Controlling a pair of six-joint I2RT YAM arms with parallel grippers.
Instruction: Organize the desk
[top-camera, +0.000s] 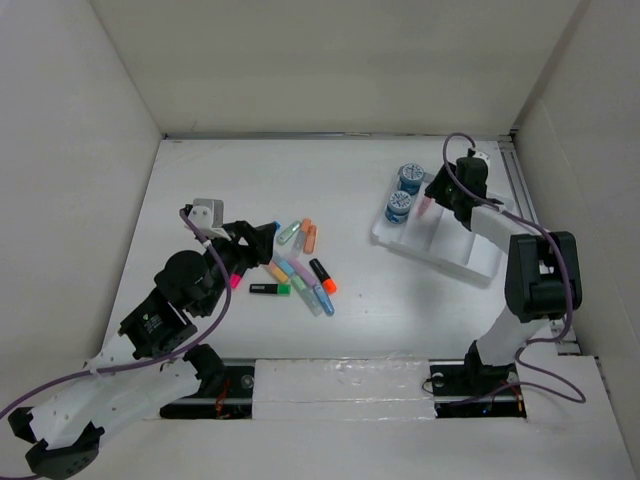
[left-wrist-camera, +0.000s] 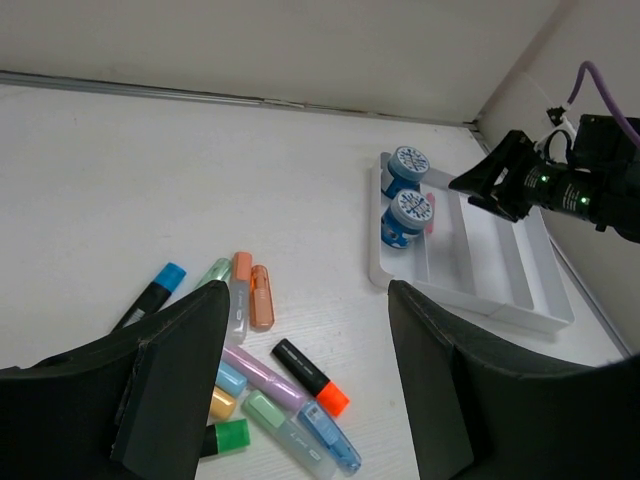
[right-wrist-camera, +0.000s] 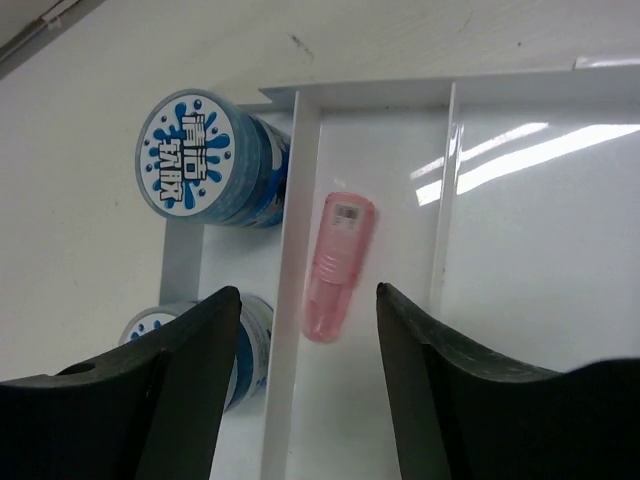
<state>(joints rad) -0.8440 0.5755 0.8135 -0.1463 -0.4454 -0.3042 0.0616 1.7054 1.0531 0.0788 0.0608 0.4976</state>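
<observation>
The desk (top-camera: 340, 180) is a white tabletop. A loose pile of highlighters (top-camera: 300, 270) lies left of centre; it also shows in the left wrist view (left-wrist-camera: 290, 390). My left gripper (top-camera: 266, 242) is open and empty, well above the pile's left side (left-wrist-camera: 305, 295). A white compartmented tray (top-camera: 470, 262) sits at the right. Two blue-lidded jars (top-camera: 411, 177) stand in its left compartment. A pink highlighter (right-wrist-camera: 338, 262) lies in the neighbouring compartment. My right gripper (right-wrist-camera: 308, 290) is open and empty above it.
White walls enclose the desk on three sides. A pink-capped marker (top-camera: 236, 281) and a black marker with a green cap (top-camera: 270, 289) lie at the pile's left. The tray's right compartments (left-wrist-camera: 500, 290) hold nothing. A metal rail (top-camera: 330, 375) runs along the back edge.
</observation>
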